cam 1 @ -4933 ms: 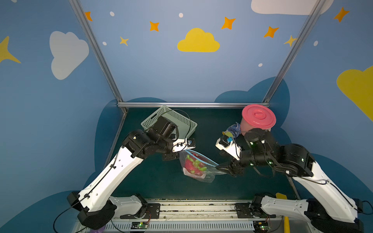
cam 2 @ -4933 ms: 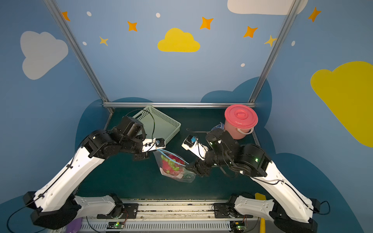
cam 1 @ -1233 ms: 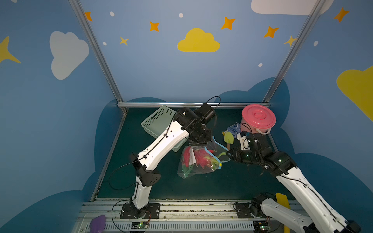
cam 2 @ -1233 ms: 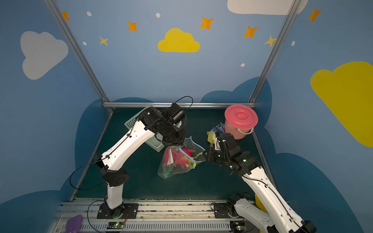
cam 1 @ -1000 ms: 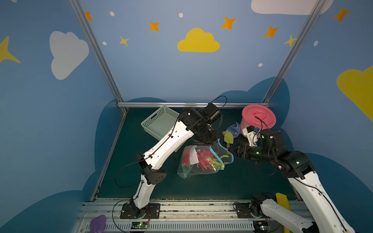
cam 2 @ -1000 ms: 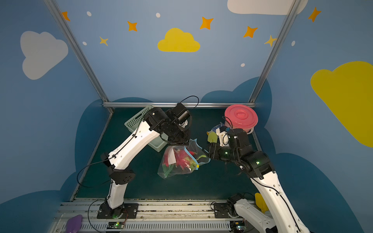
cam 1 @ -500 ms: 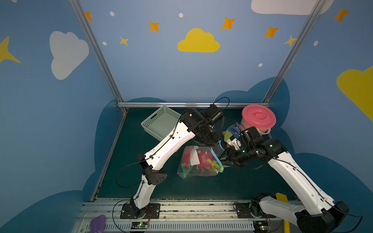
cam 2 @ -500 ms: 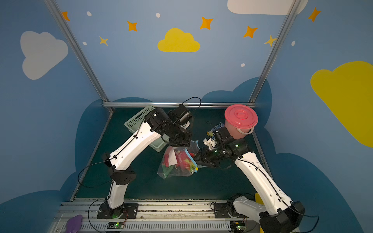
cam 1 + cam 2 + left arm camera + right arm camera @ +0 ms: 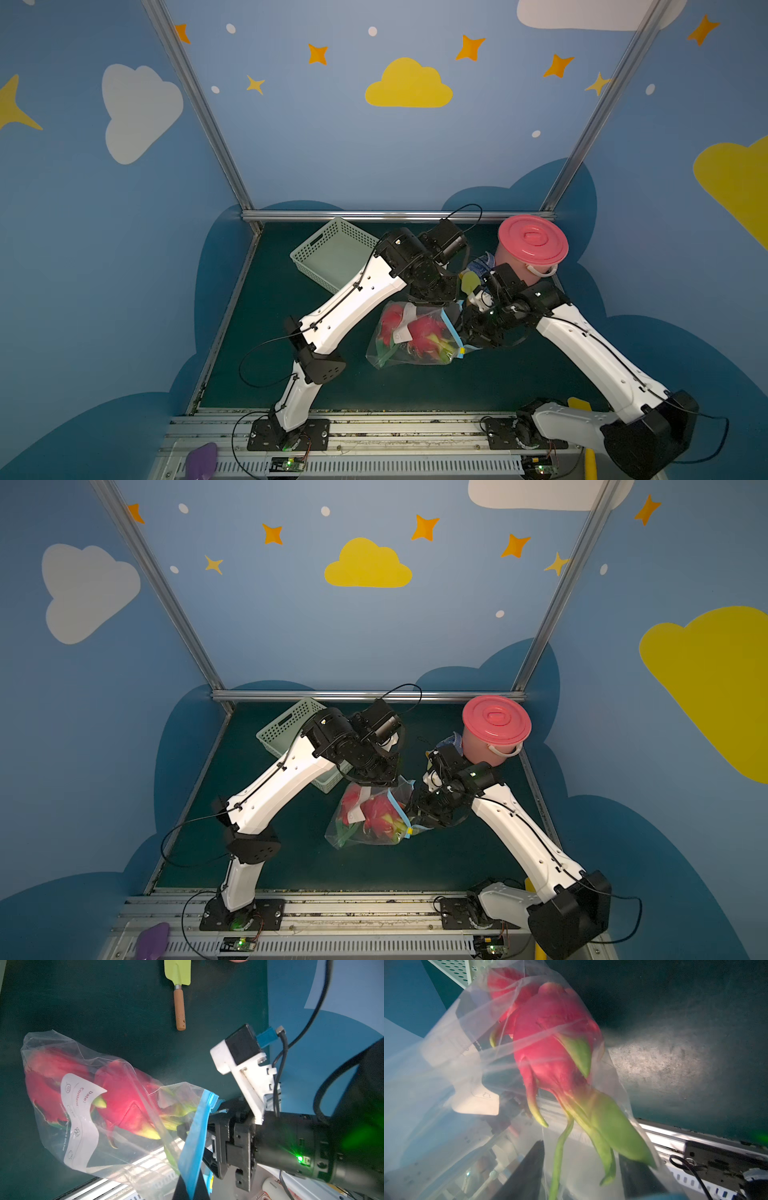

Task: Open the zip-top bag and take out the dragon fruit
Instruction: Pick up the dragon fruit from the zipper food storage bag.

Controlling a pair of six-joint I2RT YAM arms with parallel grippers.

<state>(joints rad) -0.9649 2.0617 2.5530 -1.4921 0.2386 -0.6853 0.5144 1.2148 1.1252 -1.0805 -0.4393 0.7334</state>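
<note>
The clear zip-top bag (image 9: 415, 353) (image 9: 357, 837) hangs above the green mat. My left gripper (image 9: 436, 297) (image 9: 191, 1186) is shut on its light-blue zip strip (image 9: 197, 1136). Inside lies the red dragon fruit (image 9: 424, 336) (image 9: 376, 810) (image 9: 124, 1101) (image 9: 554, 1043) with green leaf tips. A white paper label (image 9: 83, 1105) faces the left wrist camera. My right gripper (image 9: 465, 332) (image 9: 415, 812) (image 9: 581, 1167) reaches into the bag's mouth. It is open, with the fruit's green tips between its dark fingers (image 9: 529, 1167).
A pale green basket (image 9: 328, 257) stands at the back left, just behind the left arm. A pink lidded bucket (image 9: 532, 245) is at the back right. A small trowel (image 9: 178, 991) with a wooden handle lies near the bucket. The rail runs along the front edge.
The right arm has moved in from the bag's zip edge, and its gripper has gone into the bag's mouth. The left gripper has kept holding the bag up by the zip strip.
</note>
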